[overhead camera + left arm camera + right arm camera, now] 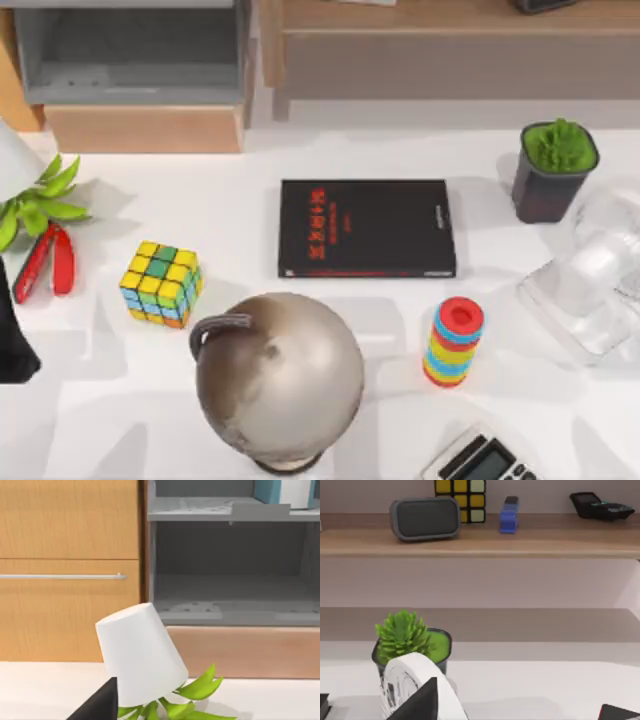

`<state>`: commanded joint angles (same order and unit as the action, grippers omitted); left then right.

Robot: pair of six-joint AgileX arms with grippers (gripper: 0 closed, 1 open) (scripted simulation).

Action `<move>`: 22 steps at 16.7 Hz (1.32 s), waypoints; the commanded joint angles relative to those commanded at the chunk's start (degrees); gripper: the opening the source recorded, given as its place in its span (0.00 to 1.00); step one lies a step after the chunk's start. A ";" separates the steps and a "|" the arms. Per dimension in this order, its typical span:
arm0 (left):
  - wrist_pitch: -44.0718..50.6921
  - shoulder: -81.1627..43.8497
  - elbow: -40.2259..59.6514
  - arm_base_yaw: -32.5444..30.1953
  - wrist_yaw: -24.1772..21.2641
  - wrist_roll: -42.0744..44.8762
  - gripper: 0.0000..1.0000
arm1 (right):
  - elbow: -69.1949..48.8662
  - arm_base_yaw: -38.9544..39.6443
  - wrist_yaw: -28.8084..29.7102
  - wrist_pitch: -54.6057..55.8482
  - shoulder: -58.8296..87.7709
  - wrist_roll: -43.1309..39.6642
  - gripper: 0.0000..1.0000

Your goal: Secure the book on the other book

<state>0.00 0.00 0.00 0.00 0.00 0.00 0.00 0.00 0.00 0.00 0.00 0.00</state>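
The teal-blue book [272, 491] is not on the desk [330, 150]. It sits up on the top board of the grey shelf [220, 511], in the upper right corner of the left wrist view. Just its bottom corner shows there, blue cover beside white pages, so I cannot tell which way its long side runs. In the top view the grey shelf stands in the upper left of the frame, behind the desk. The left arm [10, 335] is at the left edge of that frame, so I think it is the nearer one to go and fetch the book. From the left jaws the book lies up and ahead, past the tipped white pot with green leaves [140, 655] that is just in front of them. I cannot tell if the left jaws are spread or pressed together, as just one dark bit of them shows. The right jaws may be spread or pressed together, with just one dark bit of them showing at the bottom of the right wrist view. They face the green plant in the dark pot [412, 640] and the wooden shelf [480, 542] behind it. The black book with red lettering [366, 228] lies flat in the middle of the desk, top bare. Its long side runs from left to right in the top view. The globe [278, 378] is just below it in that frame.
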 joint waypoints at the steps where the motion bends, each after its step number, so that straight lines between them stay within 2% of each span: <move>1: 0.00 0.00 0.00 0.00 0.00 0.00 1.00 | 0.00 0.00 0.00 0.00 0.00 0.00 1.00; 5: -1.02 -3.61 2.66 -0.90 0.50 0.02 1.00 | 0.00 0.00 0.00 0.00 0.00 0.00 1.00; 9: -5.27 -16.91 12.30 -3.33 2.59 0.09 1.00 | 0.00 0.00 0.00 0.00 0.00 0.00 1.00; 12: -10.29 -33.09 22.67 -5.61 4.79 0.16 1.00 | 0.00 0.00 0.00 0.00 0.00 0.00 1.00; 19: -24.64 -79.99 50.53 -11.58 10.11 0.20 1.00 | 0.00 0.00 0.00 0.00 0.00 0.00 1.00; 22: -30.01 -94.68 60.60 -13.72 11.98 0.09 1.00 | 0.00 0.00 0.00 0.00 0.00 0.00 1.00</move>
<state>-30.01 -94.68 60.60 -13.72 11.98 0.09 0.00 0.00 0.00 0.00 0.00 0.00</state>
